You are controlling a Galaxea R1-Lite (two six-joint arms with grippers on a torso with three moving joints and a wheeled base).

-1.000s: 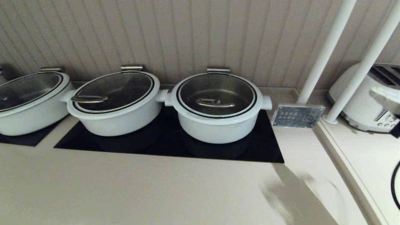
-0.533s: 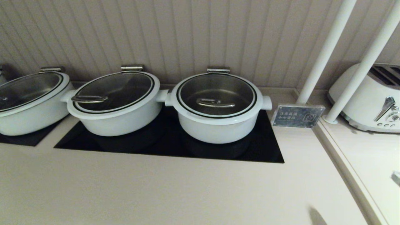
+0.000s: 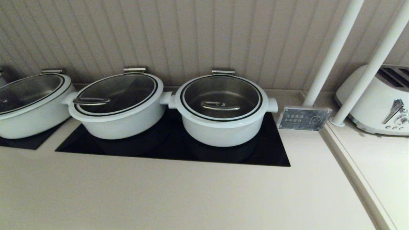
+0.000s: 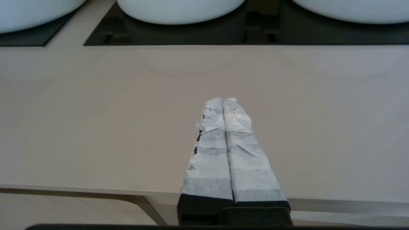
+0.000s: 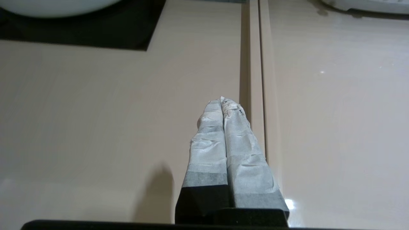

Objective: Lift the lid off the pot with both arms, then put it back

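Both the left pincer (image 4: pixel 222 99) and right pincer (image 5: pixel 222 99) are closed above the surface (image 3: pixel 159 198); each should open before reaching the lid (image 3: pixel 221 97) of the pot (image 3: pixel 220 131)

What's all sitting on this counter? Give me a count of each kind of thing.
White pots: 3 — left, middle, right
Glass lids: 3 — left, middle, right, all on their pots
Toasters: 1
Small signs: 1
White poles: 2 —
Total: 10
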